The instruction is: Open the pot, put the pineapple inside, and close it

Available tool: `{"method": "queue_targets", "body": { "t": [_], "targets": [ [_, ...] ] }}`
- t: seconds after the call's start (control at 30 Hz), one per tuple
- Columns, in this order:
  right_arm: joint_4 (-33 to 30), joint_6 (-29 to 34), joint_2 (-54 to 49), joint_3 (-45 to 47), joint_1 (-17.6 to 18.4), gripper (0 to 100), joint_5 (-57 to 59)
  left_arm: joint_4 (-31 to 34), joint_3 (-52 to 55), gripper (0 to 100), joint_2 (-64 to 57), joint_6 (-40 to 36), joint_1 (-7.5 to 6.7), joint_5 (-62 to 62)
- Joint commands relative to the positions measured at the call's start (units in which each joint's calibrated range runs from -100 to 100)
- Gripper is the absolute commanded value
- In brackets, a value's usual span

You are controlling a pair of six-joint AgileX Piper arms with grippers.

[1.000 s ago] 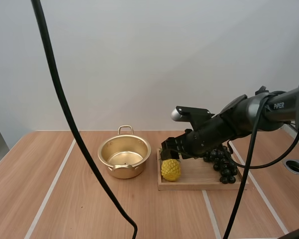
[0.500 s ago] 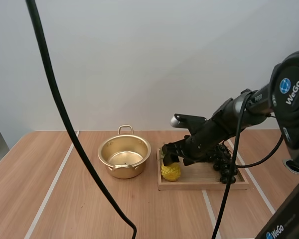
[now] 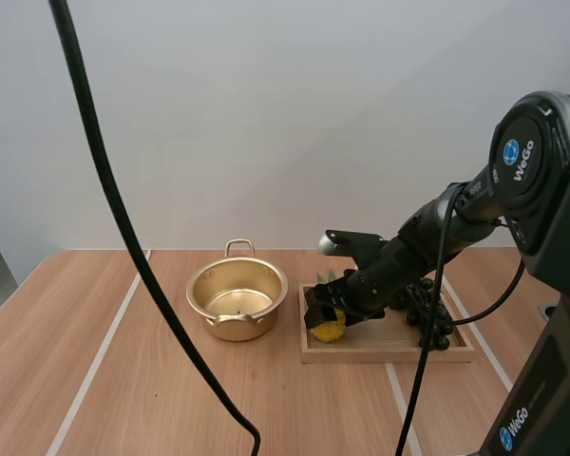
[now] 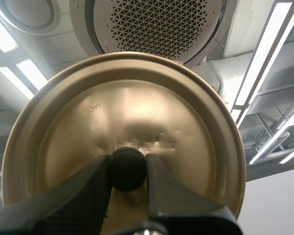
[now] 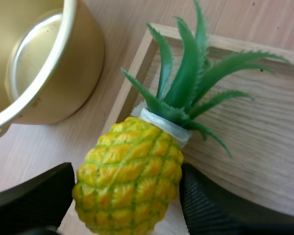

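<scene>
Pineapple (image 5: 130,171) between open fingers of right tool (image 5: 127,168) on tray (image 3: 389,347); lid (image 4: 137,107) held up by left tool (image 4: 129,171).
The pineapple is found at the tray end next to the open pot (image 3: 242,328) on the tabletop (image 3: 123,361); grapes (image 3: 427,309) are set at the other end. The right tool is open around the yellow body, fingers (image 5: 210,210) at both sides below the leaves. It is judged a light plastic model: stiff enough for a firm pinch, w/ knobbly skin giving grip, so the widest part of the body is best taken. The thin green leaves are prob. bendy & should not be used. The lid is pinched by its black knob (image 4: 129,164), left tool closed on it. "WeGo" is read on the right arm's (image 3: 456,214) joint covers; a small stamped mark on the lid can't be made out.
</scene>
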Motion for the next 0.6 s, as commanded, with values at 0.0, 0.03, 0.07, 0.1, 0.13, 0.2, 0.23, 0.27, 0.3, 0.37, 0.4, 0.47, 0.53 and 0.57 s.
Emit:
{"method": "queue_targets", "body": {
  "t": [0.0,0.03,0.07,0.1,0.13,0.2,0.23,0.27,0.3,0.37,0.4,0.47,0.53,0.57],
  "targets": [
    [1.7,-1.8,-0.3,-0.3,0.0,100,0.2,0.4,-0.2,0,-0.3,-0.3,-0.11,-1.0],
    [2.0,-1.9,-0.3,-0.3,0.0,100,-0.1,0.4,-0.2,0,-0.3,-0.3,-0.11,-0.8],
    [2.3,-2.2,-0.3,-0.3,0.0,100,-1.0,0.4,-0.2,0,-0.4,-0.3,-0.11,-0.4],
    [2.4,-2.5,-0.3,-0.3,0.0,100,-1.5,0.3,-0.2,0,-0.4,-0.3,-0.11,0.0],
    [2.6,-2.9,-0.3,-0.3,0.0,100,-2.2,0.3,-0.2,0,-0.4,-0.3,-0.11,0.3],
    [3.0,-3.2,-0.3,-0.3,0.0,100,-2.8,0.3,-0.2,0,-0.5,-0.3,-0.11,0.5],
    [3.3,-3.3,-0.3,-0.3,0.0,100,-2.8,0.3,-0.2,0,-0.5,-0.3,-0.11,0.5],
    [3.8,-4.3,-0.3,-0.3,0.0,100,-2.7,0.3,-0.2,0,-0.5,-0.3,-0.11,0.5],
    [4.2,-5.6,-0.3,-0.3,0.0,100,-2.3,0.3,-0.2,0,-0.5,-0.3,-0.11,0.5],
    [4.6,-7.2,-0.3,-0.3,0.0,100,-2.0,0.3,-0.2,0,-0.5,-0.3,-0.11,0.8],
    [4.7,-7.9,-0.3,-0.3,0.0,100,-2.0,0.3,-0.2,0,-0.5,-0.3,-0.11,1.1],
    [5.0,-7.9,-0.3,-0.3,0.0,84,-2.0,0.3,-0.2,0,-0.5,-0.3,-0.11,1.7],
    [5.4,-7.3,-0.3,-0.3,0.0,21,-2.4,0.3,-0.2,0,-0.5,-0.3,-0.11,2.1],
    [5.4,-6.9,-0.3,-0.3,0.0,0,-2.6,0.3,-0.2,0,-0.5,-0.3,-0.11,2.1]
  ]
}}
